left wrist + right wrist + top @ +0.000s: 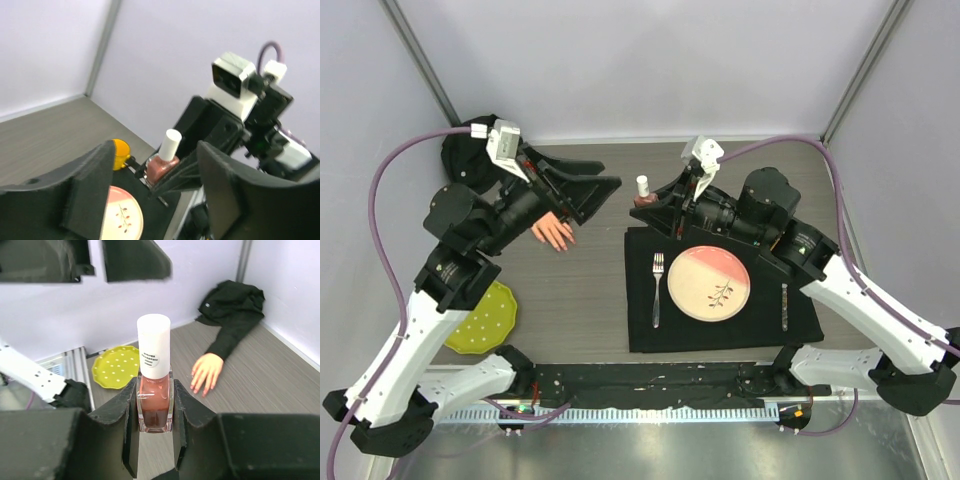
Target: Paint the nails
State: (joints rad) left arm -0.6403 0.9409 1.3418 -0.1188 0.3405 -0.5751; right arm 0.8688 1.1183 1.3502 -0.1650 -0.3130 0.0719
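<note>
Pinkish-red polish (pixel 154 407) is sitting in a white-capped bottle (pixel 154 385), which the right gripper (pixel 154 412) is clamping upright by its glass body. The left gripper (pixel 600 197) is hanging just beside it, jaws apart, facing the cap (pixel 153 342). Uncapping seems to be the step in hand; the next move is calling for those jaws to close squarely round the cap and twist. The nails (pixel 201 386) are lying on the mannequin hand (pixel 207 369), flat on the table (pixel 590 290) beneath the left arm (pixel 470 225), touched by neither gripper.

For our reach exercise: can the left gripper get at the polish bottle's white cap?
Probably yes: the left gripper is open, facing the white cap, which stands clear above the right gripper holding the bottle.
</note>
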